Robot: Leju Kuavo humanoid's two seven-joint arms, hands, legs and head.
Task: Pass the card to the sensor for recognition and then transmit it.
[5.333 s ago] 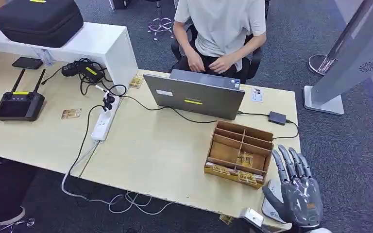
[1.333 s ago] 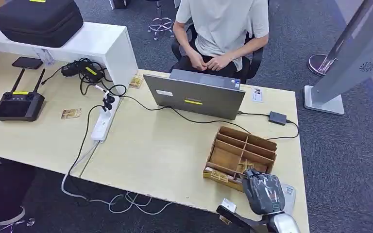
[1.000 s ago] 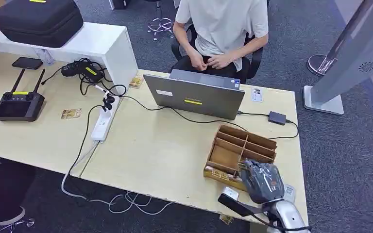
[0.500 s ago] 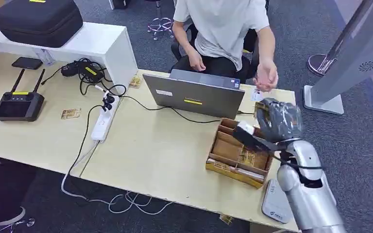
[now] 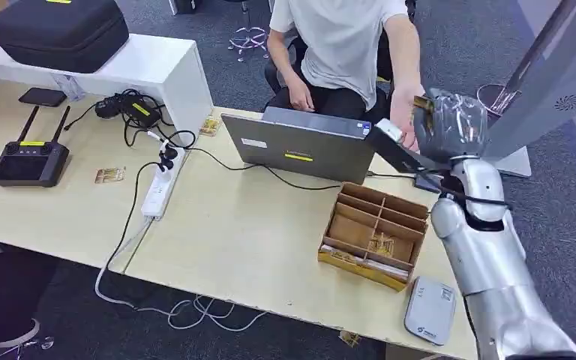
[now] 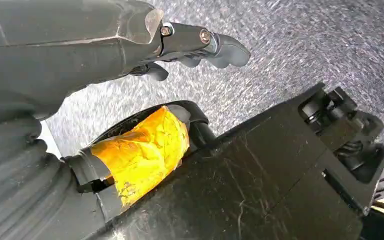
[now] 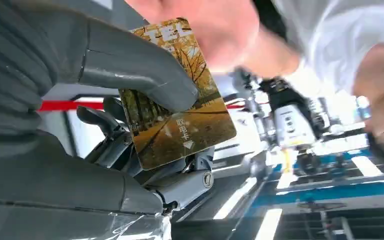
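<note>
Holding one card (image 7: 172, 95), thin, stiff, light and probably slick: right hand (image 5: 456, 124) pinches its edge under the thumb, raised beside the person's hand (image 5: 403, 116); best gripped at the free edge.

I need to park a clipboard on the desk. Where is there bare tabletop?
The widest bare patch lies between the power strip, the laptop and the wooden organizer. It is crowded around the organizer, the card reader and the robot's right hand passing the card.
</note>
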